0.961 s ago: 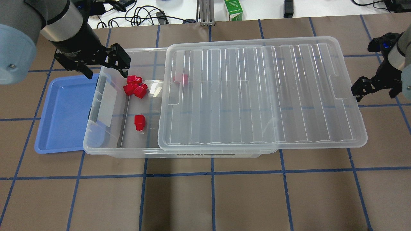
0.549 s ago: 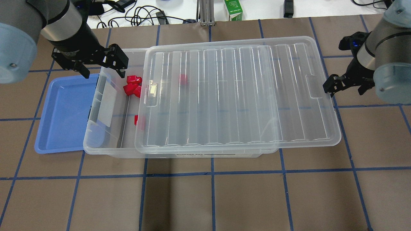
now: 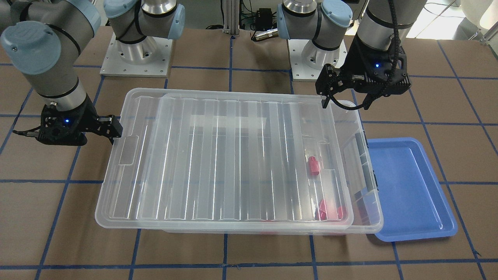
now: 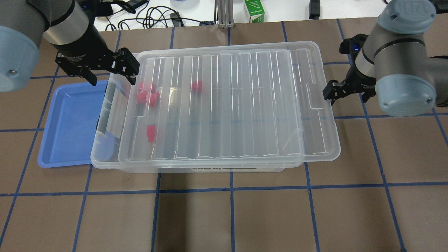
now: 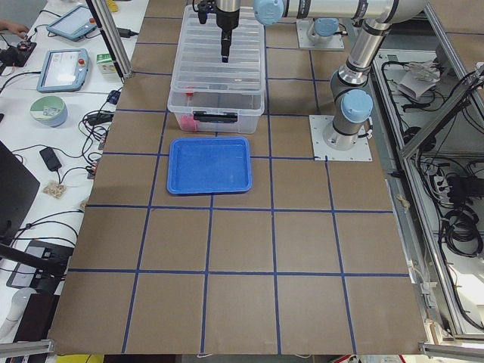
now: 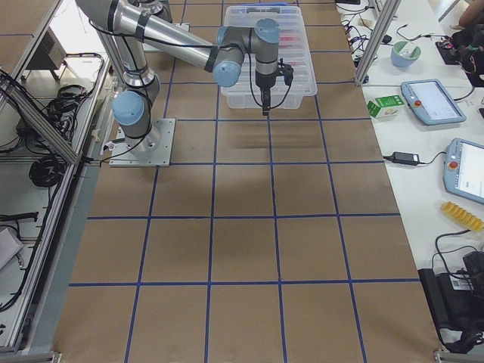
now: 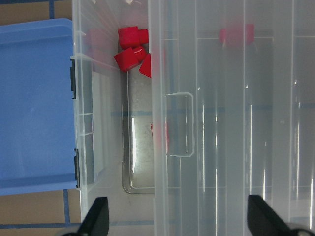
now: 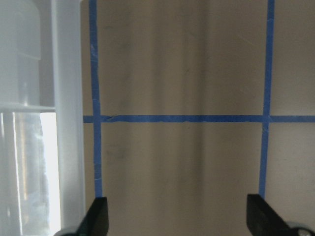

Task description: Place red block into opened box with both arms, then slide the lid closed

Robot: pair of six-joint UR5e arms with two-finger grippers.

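The clear box (image 4: 105,154) stands mid-table. The ribbed clear lid (image 4: 227,105) lies over most of it and overhangs its right end; a narrow strip at the left end is uncovered. Several red blocks show through the lid: a cluster (image 4: 144,92), one farther right (image 4: 196,85), one nearer (image 4: 151,133). Which is the task's red block I cannot tell. My left gripper (image 4: 111,77) hangs open and empty above the box's left end. My right gripper (image 4: 347,97) is open, one finger against the lid's right rim (image 8: 69,147).
An empty blue tray (image 4: 70,122) lies against the box's left end. A green carton (image 4: 254,10) and cables sit beyond the far table edge. Brown paper with blue tape lines covers the table (image 4: 231,217).
The lid has slid left over the box with my right gripper following behind it. The red blocks now lie only partly under the lid. My left gripper has barely moved.
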